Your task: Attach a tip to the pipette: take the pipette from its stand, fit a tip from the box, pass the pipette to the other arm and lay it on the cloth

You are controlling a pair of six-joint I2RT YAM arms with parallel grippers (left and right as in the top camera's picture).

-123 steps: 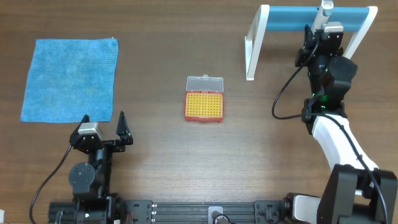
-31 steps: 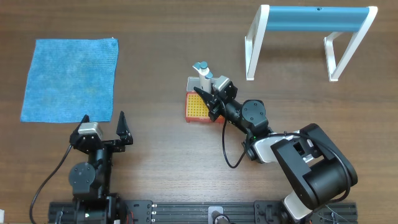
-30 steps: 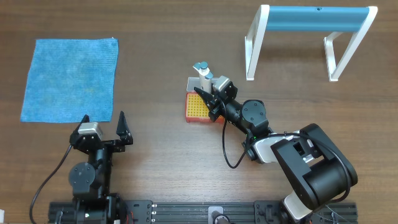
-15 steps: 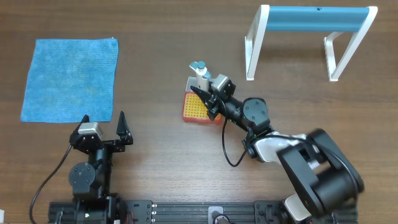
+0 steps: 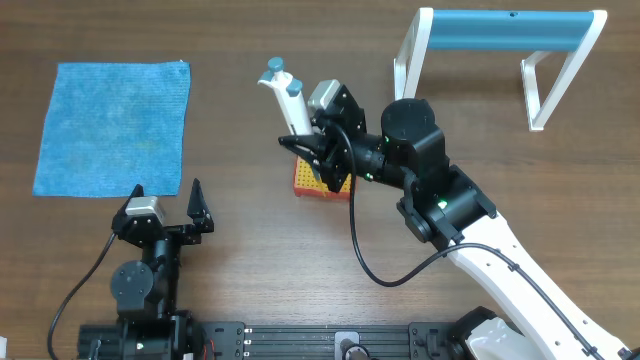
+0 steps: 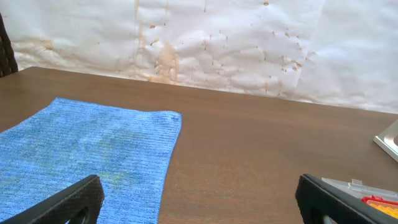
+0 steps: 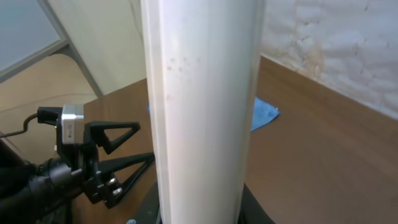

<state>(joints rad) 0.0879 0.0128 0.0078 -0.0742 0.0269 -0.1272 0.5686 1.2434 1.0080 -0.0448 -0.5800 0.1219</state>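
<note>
- Lifted off the tip box [image 5: 322,183] within the last half-second, the pipette [image 5: 285,92] now rides higher in the right gripper [image 5: 315,148], which is clamped round its lower body; whether a tip is fitted cannot be made out
- Its long axis stands close to upright, head tilted toward the cloth [image 5: 112,128]; the stand [image 5: 505,30] sits well apart
- Beside the cloth's near edge, the left gripper [image 5: 167,190] waits with fingers spread; the pipette lies well off to its right, so the handover likely needs both arms to close that gap
</note>
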